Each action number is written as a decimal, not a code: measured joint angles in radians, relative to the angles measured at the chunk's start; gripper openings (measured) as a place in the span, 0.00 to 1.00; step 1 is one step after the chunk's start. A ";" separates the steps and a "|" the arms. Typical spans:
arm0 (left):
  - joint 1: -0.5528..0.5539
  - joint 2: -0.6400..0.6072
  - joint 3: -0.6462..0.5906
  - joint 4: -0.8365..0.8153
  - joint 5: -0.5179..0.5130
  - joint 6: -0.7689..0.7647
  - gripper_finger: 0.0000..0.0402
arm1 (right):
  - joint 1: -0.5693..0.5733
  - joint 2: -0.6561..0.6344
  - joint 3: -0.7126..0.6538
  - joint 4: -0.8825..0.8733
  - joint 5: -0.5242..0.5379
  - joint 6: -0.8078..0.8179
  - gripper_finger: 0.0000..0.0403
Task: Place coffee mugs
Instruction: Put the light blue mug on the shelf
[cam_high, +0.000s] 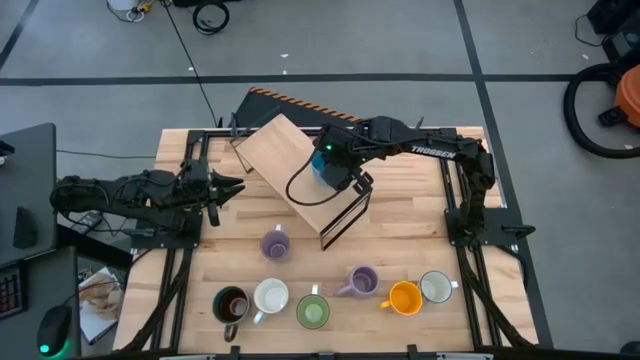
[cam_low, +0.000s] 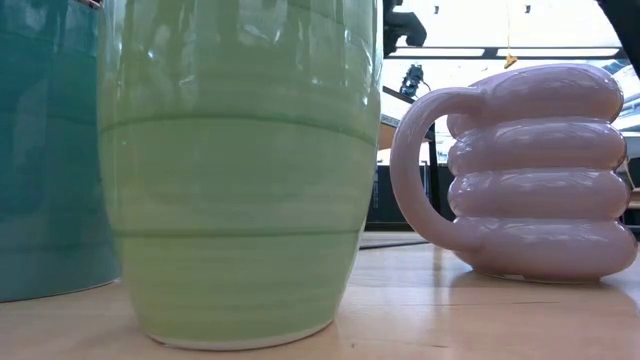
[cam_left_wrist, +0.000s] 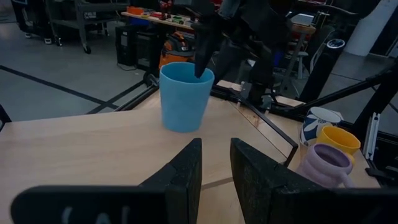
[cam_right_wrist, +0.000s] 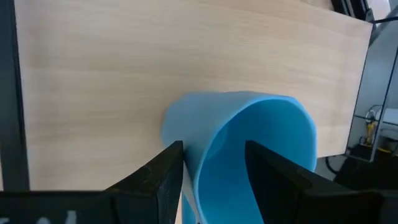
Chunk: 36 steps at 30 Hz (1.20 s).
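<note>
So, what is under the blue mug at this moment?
The blue mug stands on the light wooden shelf top, with the right gripper at its rim, one finger inside and one outside. The shelf top hides the space below it.

arms: dark, jointed | right arm (cam_high: 430, 148): white lettering | cable: black loop

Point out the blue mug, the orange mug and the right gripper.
blue mug (cam_left_wrist: 185, 99), left wrist view, on its outer wall.
orange mug (cam_high: 403, 298), high view, on its rim.
right gripper (cam_right_wrist: 214, 167), right wrist view, midway between its fingertips, at the blue mug's rim.
</note>
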 joint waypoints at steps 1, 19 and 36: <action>0.000 0.000 0.000 0.000 0.000 0.000 0.22 | -0.004 0.000 0.000 0.000 0.004 -0.013 0.44; 0.000 0.000 0.000 0.000 0.000 0.001 0.22 | -0.033 0.024 0.000 0.058 -0.005 -0.082 0.43; 0.000 0.000 0.000 -0.016 0.000 0.000 0.22 | -0.053 0.066 -0.001 0.107 0.015 -0.206 0.36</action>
